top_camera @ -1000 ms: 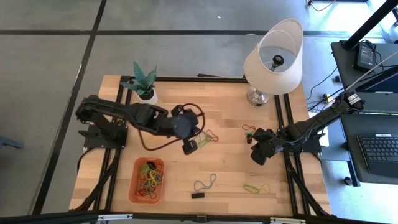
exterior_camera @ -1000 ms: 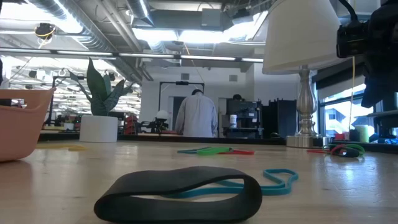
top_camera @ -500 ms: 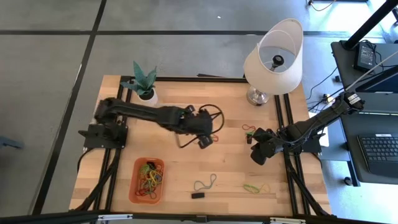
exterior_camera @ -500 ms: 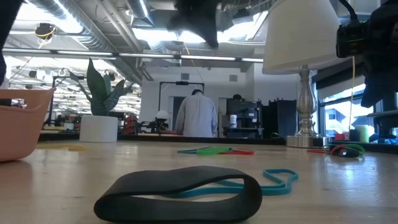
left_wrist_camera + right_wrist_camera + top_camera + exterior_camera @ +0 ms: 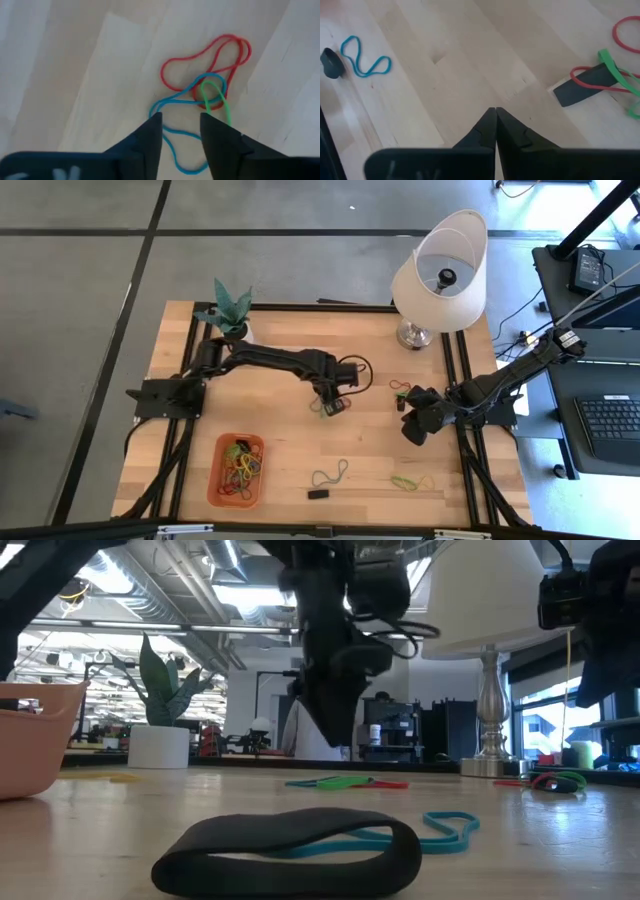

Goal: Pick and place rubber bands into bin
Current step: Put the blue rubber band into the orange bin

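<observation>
The left gripper (image 5: 181,131), jaws narrowly parted and empty, hangs above tangled red, blue and green rubber bands (image 5: 205,90), well apart from the shallow orange plastic bin (image 5: 237,471). Closing now risks lifting the whole knot, or missing thin loops

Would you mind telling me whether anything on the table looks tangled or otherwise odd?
Yes: below the left gripper, a red band, a blue band and a green band lie interlooped, so one pick may drag the others.

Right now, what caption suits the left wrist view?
Left claw open above tangled red, blue and green rubber bands.
</observation>
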Available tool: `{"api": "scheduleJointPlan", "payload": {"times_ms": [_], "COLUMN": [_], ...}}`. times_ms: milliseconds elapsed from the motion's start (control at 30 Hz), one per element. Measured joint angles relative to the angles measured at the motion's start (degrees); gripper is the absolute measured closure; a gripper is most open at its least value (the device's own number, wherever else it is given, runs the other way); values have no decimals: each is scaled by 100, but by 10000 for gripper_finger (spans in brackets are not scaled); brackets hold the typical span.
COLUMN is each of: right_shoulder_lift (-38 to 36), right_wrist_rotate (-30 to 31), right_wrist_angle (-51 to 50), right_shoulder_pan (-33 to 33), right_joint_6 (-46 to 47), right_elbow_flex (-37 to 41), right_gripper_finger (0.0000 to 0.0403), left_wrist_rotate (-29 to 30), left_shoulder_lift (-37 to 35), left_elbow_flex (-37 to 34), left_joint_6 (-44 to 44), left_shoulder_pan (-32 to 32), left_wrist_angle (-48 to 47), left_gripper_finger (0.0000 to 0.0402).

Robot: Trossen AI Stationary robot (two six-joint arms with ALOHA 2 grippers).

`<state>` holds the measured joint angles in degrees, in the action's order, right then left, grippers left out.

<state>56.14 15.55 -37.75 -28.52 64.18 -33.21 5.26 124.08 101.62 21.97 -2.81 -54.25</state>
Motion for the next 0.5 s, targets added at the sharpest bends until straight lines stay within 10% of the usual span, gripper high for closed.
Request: {"api": "scheduleJointPlan", "payload": {"times_ms": [500], "right_shoulder_lift": [0], "right_wrist_rotate": [-4], "right_wrist_angle": [11], "right_shoulder_pan": [-2], "right_joint_6": [-19], "right_elbow_flex": [0], "right_gripper_finger": [394], "left_wrist_rotate": [-35], "left_shoulder_lift": [608], "left_elbow_flex": [12], "left_joint_6": [-1084], "left_shoulder_pan": [-163], "left_wrist_angle": [12], "left_gripper_finger": [270]}}
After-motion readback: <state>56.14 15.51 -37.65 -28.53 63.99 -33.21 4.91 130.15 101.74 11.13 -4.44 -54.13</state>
